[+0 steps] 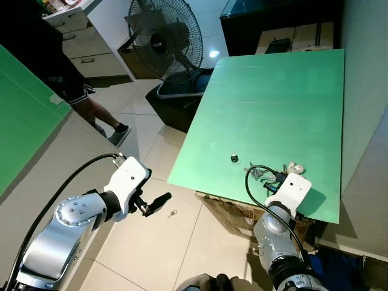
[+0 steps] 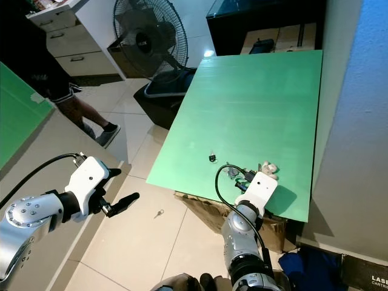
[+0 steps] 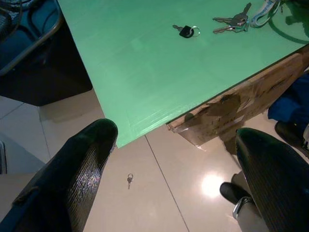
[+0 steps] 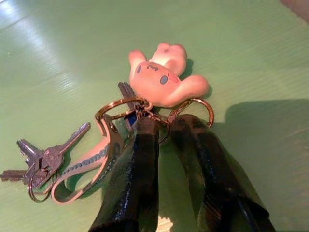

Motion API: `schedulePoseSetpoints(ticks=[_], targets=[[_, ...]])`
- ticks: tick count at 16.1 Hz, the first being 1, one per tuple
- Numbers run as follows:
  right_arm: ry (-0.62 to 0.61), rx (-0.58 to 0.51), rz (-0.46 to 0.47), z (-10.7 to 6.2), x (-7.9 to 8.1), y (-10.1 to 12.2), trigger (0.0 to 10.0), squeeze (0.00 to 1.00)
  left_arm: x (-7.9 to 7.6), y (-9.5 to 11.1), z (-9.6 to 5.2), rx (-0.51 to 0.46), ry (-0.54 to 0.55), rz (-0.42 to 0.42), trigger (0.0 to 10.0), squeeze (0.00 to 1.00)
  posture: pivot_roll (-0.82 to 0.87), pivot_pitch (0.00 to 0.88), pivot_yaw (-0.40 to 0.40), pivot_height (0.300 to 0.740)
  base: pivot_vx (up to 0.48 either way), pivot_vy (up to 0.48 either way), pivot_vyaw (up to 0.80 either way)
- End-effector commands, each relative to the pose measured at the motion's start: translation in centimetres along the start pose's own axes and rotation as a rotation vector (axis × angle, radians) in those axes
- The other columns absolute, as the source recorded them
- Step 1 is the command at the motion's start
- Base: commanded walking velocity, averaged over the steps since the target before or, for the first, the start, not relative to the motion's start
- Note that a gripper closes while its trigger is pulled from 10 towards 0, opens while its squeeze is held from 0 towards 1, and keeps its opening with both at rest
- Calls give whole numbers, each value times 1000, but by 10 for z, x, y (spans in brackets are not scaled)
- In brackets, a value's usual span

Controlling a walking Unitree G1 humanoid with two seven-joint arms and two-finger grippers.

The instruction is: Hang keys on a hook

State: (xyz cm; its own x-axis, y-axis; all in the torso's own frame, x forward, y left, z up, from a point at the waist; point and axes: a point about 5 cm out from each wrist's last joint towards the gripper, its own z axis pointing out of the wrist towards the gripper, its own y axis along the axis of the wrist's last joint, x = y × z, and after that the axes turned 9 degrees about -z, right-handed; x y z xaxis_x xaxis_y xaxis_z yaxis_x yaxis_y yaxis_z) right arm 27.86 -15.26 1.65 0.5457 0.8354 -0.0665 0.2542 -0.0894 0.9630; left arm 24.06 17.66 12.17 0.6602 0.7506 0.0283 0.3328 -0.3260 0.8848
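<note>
reaching down onto the green surface (image 1: 273, 97), the right end effector (image 4: 161, 126) has its two black fingers set narrow, their tips right at the brass rings of the key bunch (image 4: 145, 104). one ring seems to sit between the tips, but whether it is truly pinched i cannot tell; the grip looks shallow at best. the bunch lies straight ahead of the fingers: the pale pink animal charm (image 4: 164, 79) sits just beyond the tips, touching the rings, while a pinkish strap (image 4: 84, 166) and three silver keys (image 4: 43, 162) trail off to one side, so the bunch's long axis runs across the line of the fingers, not along it. in the head views this all lies near the front edge of the surface, on the robot's right side.

the left end effector (image 3: 176, 169) hangs wide apart over the floor (image 1: 157, 242), well short of the surface edge and well apart from the bunch. a small black-headed key (image 1: 234, 158) lies alone on the surface between the two arms, and another small key (image 1: 173, 213) lies on the floor tiles below the left arm. the right arm is plainly the nearer one, already on the bunch. no hook can be made out, so where the keys must go is unclear.
</note>
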Motion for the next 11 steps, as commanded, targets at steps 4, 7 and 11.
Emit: schedulePoseSetpoints(ticks=[4,7,11], targets=[[24,32,12,-11,7,-11,0,0,6,-7,-5,44,18,1,10000,0,-5,115,400,740,0,0,0],[55,-19,-60,-15,11,-9,0,0,5,-7,-5,43,15,-1,10000,0,-9,115,400,740,0,0,0],[149,-205,-369,-20,29,3,0,0,3,-8,-2,39,10,-9,10000,0,-20,124,400,740,0,0,0]])
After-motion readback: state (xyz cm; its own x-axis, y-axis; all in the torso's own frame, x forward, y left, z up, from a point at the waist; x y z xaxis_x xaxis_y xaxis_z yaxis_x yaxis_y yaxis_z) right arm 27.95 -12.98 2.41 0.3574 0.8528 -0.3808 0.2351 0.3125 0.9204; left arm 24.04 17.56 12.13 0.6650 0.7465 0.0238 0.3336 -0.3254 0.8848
